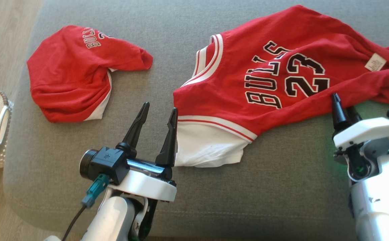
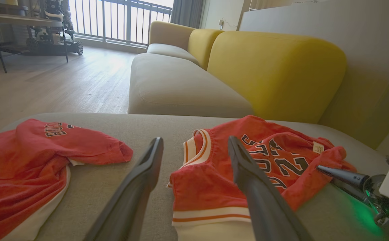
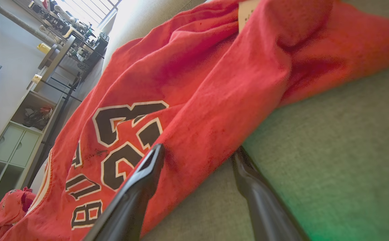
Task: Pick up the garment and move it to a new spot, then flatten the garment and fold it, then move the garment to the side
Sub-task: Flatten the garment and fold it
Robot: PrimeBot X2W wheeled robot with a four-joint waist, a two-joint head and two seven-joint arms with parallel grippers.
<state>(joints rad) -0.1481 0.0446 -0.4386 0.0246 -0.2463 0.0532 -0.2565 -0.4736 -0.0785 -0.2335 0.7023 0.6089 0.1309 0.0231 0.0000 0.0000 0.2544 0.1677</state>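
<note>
The jersey (image 1: 281,67) lay print-up but rumpled on the grey cushion (image 1: 167,40), between the two grippers. Its striped trim and white panel were just beside the left gripper (image 1: 159,107), and its long red edge was at the right gripper (image 1: 344,103). Both grippers stood wide open and held nothing. In the right wrist view, one tapered dark finger (image 3: 140,180) seemed to sit over that red edge, though the close angle left contact unclear. The cloth looked like thin, soft knit, matte and a little fuzzy, so it would likely be light and limp, sagging wherever it was unsupported, and not slippery. A pinch through both layers at the ribbed trim and at the opposite edge would probably lift it spread. A second jersey (image 1: 70,77) lay bunched well to the left.
</note>
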